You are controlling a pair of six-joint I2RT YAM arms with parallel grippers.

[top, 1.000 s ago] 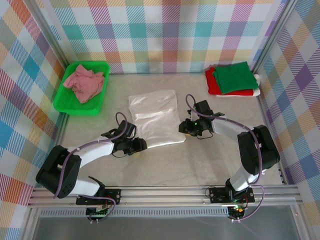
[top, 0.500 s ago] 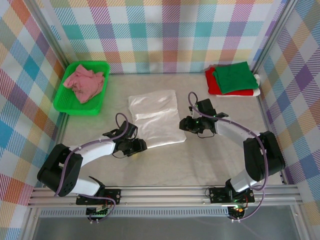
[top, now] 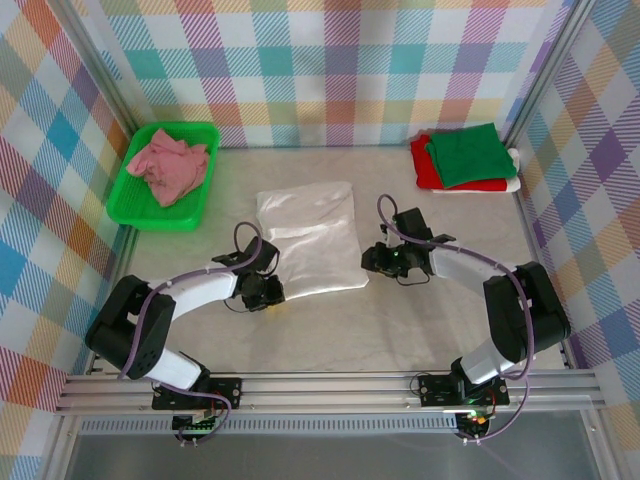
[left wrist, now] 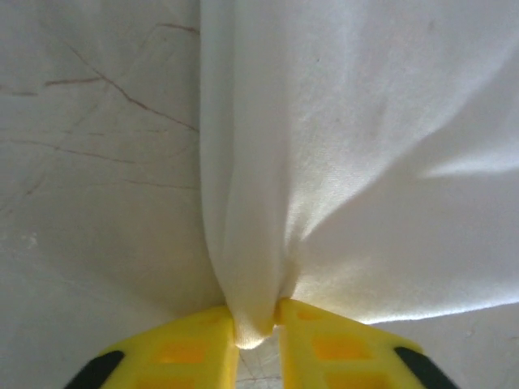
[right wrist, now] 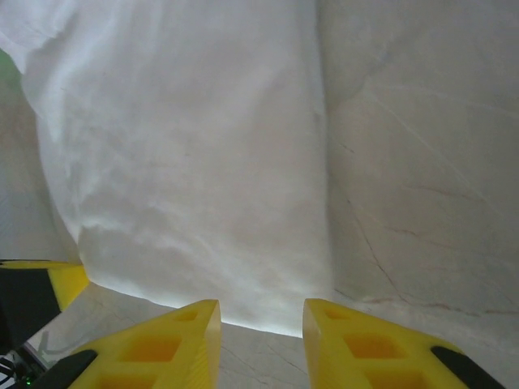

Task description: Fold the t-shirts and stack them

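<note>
Shirt (top: pixel 310 240): white, folded flat mid-table, lying between your two grippers.
Left gripper (left wrist: pixel 257 324): your left wrist view shows the yellow fingers (left wrist: pixel 195 344) clamped on a bunched near-left corner of the shirt. From above, the arm covers that pinch.
Right gripper (right wrist: pixel 261 320): jaws apart, with the shirt's near edge just at the tips and bare table between them. Overhead it sits at the near-right corner.
Stack: green shirt (top: pixel 465 152) on red shirt (top: pixel 424 168), far right.
Tray (top: pixel 130 207): holds the crumpled pink shirt (top: pixel 168 165), far left.
</note>
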